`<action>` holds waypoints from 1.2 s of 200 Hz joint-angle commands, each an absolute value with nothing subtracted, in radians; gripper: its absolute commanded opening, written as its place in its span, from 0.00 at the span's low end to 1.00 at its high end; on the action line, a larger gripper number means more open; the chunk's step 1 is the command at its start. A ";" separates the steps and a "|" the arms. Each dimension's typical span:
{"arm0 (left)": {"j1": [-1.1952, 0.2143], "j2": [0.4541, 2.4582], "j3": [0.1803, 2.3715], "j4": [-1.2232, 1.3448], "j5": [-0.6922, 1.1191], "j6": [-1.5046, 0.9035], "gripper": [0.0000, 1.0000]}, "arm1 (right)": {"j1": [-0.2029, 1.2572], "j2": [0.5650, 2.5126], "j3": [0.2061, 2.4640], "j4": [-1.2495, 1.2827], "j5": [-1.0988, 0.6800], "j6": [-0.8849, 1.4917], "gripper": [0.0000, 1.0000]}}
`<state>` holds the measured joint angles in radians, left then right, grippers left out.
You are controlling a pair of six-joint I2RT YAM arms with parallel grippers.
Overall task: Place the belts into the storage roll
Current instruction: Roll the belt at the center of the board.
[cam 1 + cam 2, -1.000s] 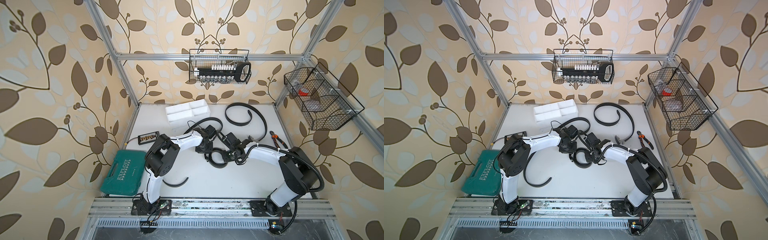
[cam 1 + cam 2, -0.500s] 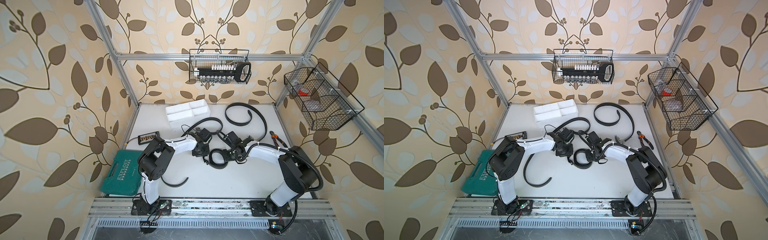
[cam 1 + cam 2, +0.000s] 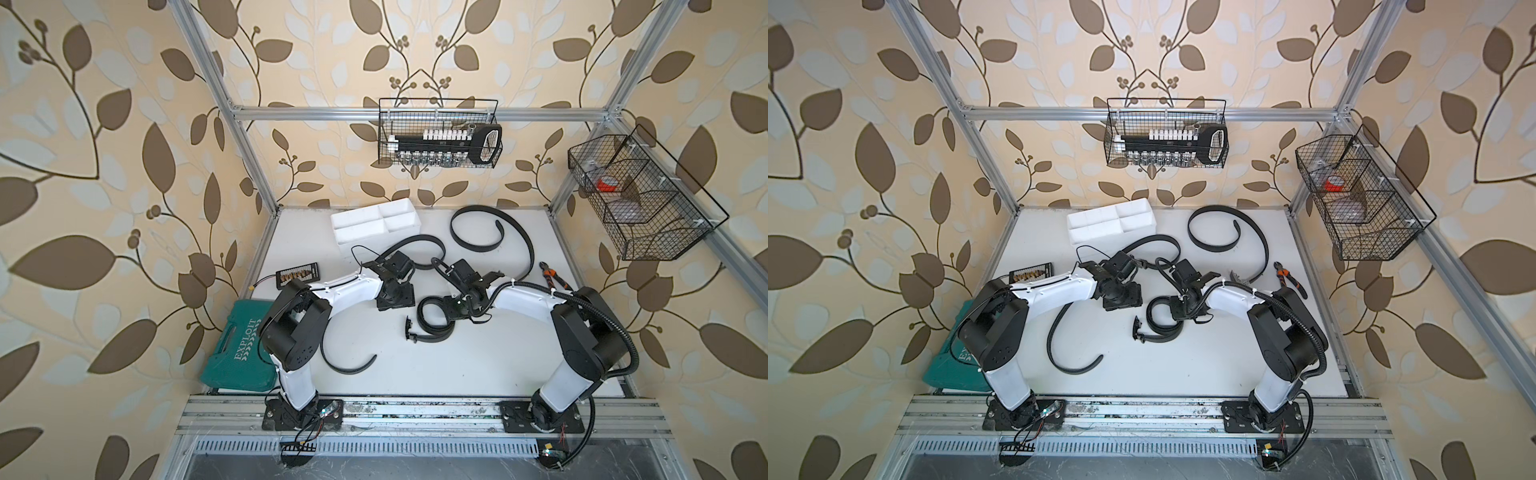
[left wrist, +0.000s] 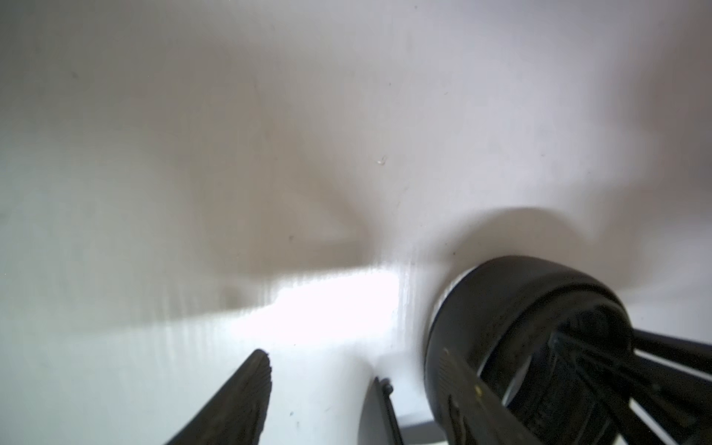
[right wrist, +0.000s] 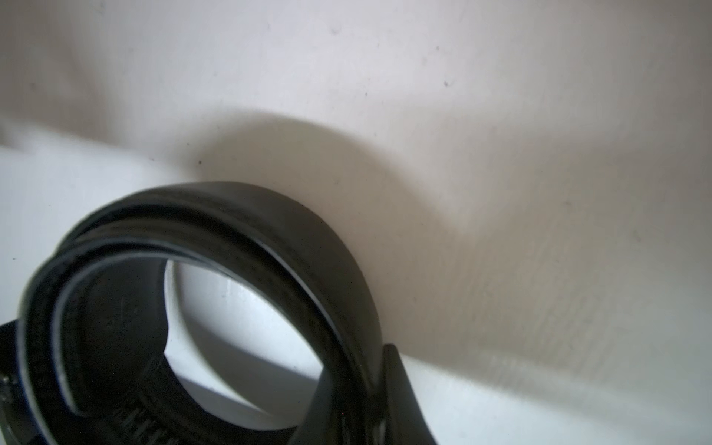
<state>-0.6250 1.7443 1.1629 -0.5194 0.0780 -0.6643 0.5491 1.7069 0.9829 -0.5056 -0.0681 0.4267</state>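
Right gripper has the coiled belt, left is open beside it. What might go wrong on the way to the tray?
1. The right gripper pinches only one side of the coiled belt, and its buckle end sticks out free: the coil may spring open when lifted.
2. A loose belt lies between it and the storage roll: it might snag.
3. The open left gripper sits close by: the arms may bump.

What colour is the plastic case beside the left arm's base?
The case is green with pale lettering; best in a top view.
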 commanded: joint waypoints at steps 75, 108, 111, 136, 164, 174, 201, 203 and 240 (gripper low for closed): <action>-0.694 1.390 0.825 -0.377 0.332 -0.875 0.99 | 0.549 1.780 0.975 -0.545 -0.057 0.420 0.00; -0.802 1.427 0.808 -0.267 0.336 -1.029 0.99 | 0.548 1.779 0.969 -0.541 -0.056 0.420 0.00; -0.809 1.433 0.810 -0.259 0.335 -1.038 0.99 | 0.548 1.778 0.969 -0.541 -0.056 0.420 0.00; -0.839 1.495 0.826 -0.242 0.293 -1.062 0.99 | 0.548 1.775 0.968 -0.543 -0.055 0.419 0.00; -0.838 1.545 0.844 -0.236 0.267 -1.057 0.99 | 0.549 1.770 0.968 -0.547 -0.056 0.413 0.00; -0.839 1.563 0.854 -0.232 0.271 -1.057 0.99 | 0.549 1.766 0.966 -0.548 -0.055 0.412 0.00; -0.835 1.599 0.876 -0.218 0.264 -1.058 0.99 | 0.549 1.753 0.959 -0.549 -0.049 0.409 0.00; -0.834 1.601 0.877 -0.217 0.263 -1.059 0.99 | 0.548 1.752 0.959 -0.549 -0.049 0.409 0.00; -0.807 1.611 0.900 -0.210 0.246 -1.056 0.99 | 0.549 1.741 0.942 -0.552 -0.040 0.405 0.00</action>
<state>-0.8295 1.6070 0.8631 -0.2249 0.2771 -1.0523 0.5484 1.7138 0.9943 -0.5217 -0.0669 0.4213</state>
